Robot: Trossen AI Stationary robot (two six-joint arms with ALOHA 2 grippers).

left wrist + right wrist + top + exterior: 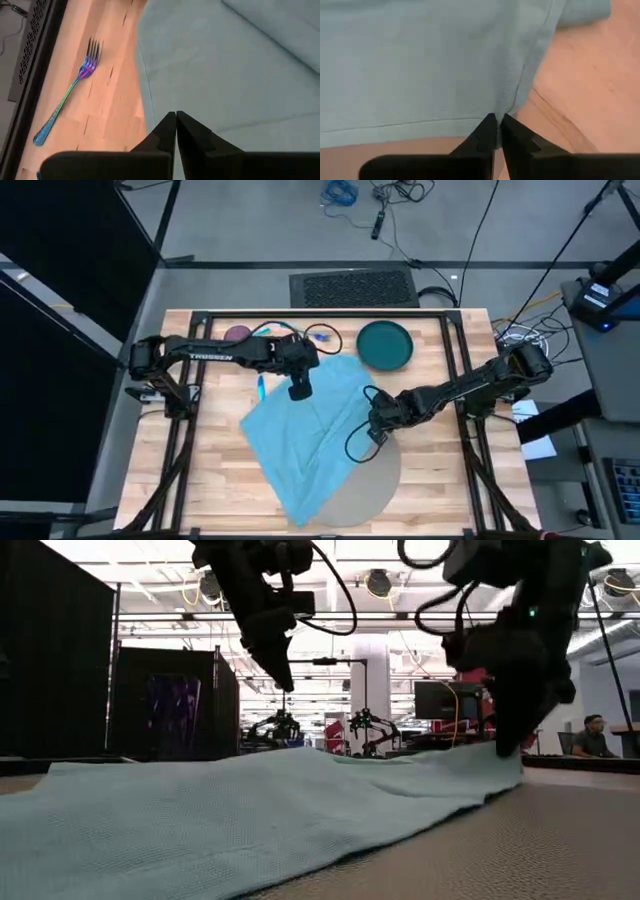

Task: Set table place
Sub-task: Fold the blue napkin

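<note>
High view. My left pincer (300, 390) hangs over the upper edge of the cloth (305, 435), a light blue sheet spread slantwise across the table (215, 480). My right pincer (377, 420) sits at the cloth's right edge, on the far side of the cloth from the left pincer. The placemat (375, 480) lies mostly under the cloth; its bare grey arc shows just below the right pincer. A teal plate (385, 345) rests beyond both pincers, near the table's far edge. A fork (260, 387) lies beyond the left pincer, partly hidden by the arm.

Low view. The left pincer (283, 680) hovers clear above the cloth (200, 810), fingers tapering to a single point. The right pincer (510, 745) reaches down to the raised far edge of the cloth. The placemat (520, 840) fills the near foreground. A person (595, 735) sits in the room behind.

Left wrist view. The left pincer (176, 116) is clenched, fingertips together, holding nothing. The cloth (225, 65) lies below it; the iridescent fork (70, 95) rests on bare table (105, 80) to one side.

Right wrist view. The right pincer (497, 120) is clamped on the cloth (420, 65) at its hemmed edge. Bare table (580, 75) shows beside it.
</note>
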